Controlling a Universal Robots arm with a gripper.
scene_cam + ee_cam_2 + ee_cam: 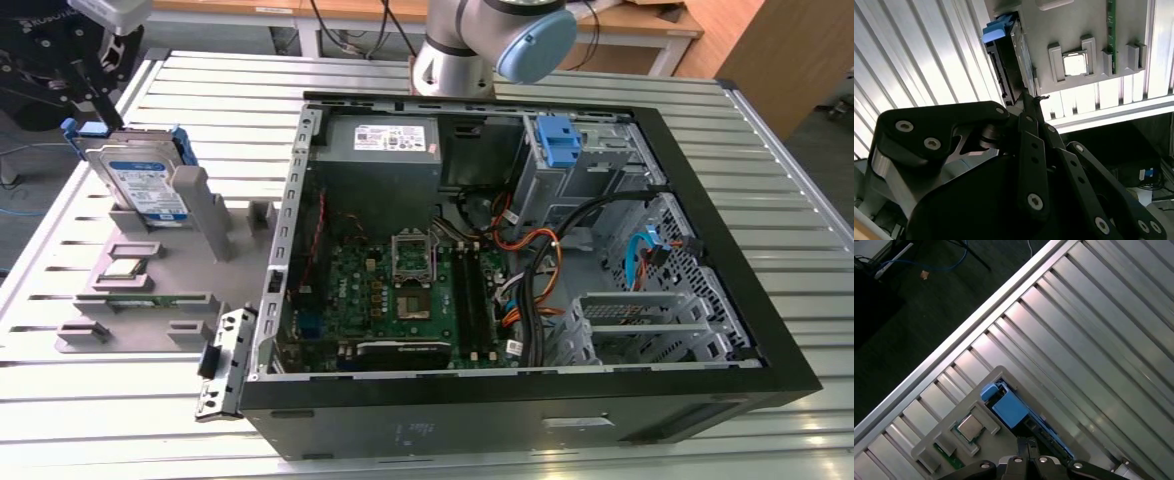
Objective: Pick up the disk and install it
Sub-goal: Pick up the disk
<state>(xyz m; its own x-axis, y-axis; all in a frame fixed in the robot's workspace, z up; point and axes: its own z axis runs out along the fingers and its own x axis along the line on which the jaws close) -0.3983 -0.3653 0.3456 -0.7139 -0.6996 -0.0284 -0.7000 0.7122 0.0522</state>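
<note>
- In the exterior view, can see the gripper (104, 118) right by the top of the disk (140, 185), at ten o'clock from the open computer case (534, 410).
- The gripper is clenched shut on nothing.
- Can see the disk's blue-and-white label there as it stands on edge in the grey holder (147, 300).
- In both wrist views, can see the disk edge-on (1004, 70) (1009, 407), with a small chip (1074, 63) (970, 426) near it.
- In the first wrist view, can also see a blue cable (949, 265) on the dark floor.
- All set on a silver table (107, 420) of long metal slats; wooden panel (774, 50) at two o'clock from the case.
</note>
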